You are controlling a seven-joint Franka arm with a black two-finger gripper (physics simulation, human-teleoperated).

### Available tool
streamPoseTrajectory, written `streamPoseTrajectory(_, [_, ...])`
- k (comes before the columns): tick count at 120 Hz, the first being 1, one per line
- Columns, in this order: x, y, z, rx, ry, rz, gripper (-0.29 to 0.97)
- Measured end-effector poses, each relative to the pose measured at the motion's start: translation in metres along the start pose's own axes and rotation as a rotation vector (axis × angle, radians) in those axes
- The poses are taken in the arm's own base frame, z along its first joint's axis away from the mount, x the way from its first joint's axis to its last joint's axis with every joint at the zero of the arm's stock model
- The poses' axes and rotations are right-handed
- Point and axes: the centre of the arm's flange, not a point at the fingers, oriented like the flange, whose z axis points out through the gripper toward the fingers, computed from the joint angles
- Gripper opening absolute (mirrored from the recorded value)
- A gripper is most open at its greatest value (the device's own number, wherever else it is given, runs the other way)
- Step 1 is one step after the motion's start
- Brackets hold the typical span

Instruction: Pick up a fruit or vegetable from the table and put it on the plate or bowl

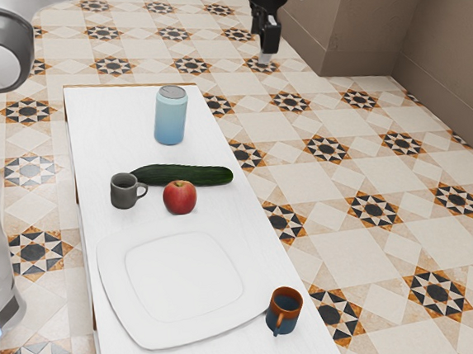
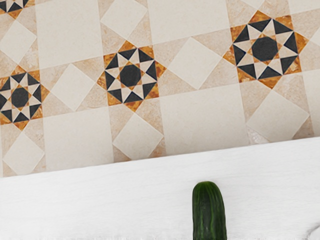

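1. In the exterior view, the black gripper (image 1: 268,53) is seen raised high, out past the far long edge of the white table (image 1: 217,145) and over the tiled floor (image 1: 369,174). Nothing is carried by it. Whether it is released or clenched cannot be told from this angle.
2. The cucumber (image 1: 182,176) lies flat near the middle of the table. The grey mug (image 1: 126,190) is just beside its end on the exterior view's left. The red apple (image 1: 179,197) sits close against its near side, and contact between them cannot be confirmed.
3. The white square plate (image 1: 113,279) is set near the apple, on the side away from the cucumber, and nothing is on it. A blue tumbler (image 1: 171,115) stands well apart at the far end, and a blue and orange mug (image 1: 284,309) stands just beside the plate's corner.
4. In the wrist view, one rounded end of the cucumber (image 2: 209,212) is seen on the table (image 2: 100,200), pointing toward the table edge and the floor (image 2: 200,125) beyond.
5. The cucumber is judged to be the likelier target. It is expected to be stiff, fairly light and smooth-skinned, so some slipping is possible.
6. A hold across its narrow width near mid-length is advised so that neither end droops. The apple's closeness there calls for care.
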Motion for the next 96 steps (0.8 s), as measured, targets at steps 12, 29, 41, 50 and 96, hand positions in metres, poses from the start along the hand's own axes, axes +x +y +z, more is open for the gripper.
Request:
streamPoseTrajectory(12, [0.001, 0.006, 0.005, 0.006, -0.028, -0.001, 0.68])
streamPoseTrajectory(29, [0.005, 0.038, 0.007, -0.055, -0.039, 0.005, 0.68])
streamPoseTrajectory(41, [0.007, 0.075, 0.015, -0.157, -0.076, -0.045, 0.68])
streamPoseTrajectory(50, [0.008, 0.098, 0.019, -0.191, -0.111, -0.125, 0.68])
streamPoseTrajectory(96, [0.015, 0.141, 0.061, -0.129, -0.252, -0.737, 0.68])
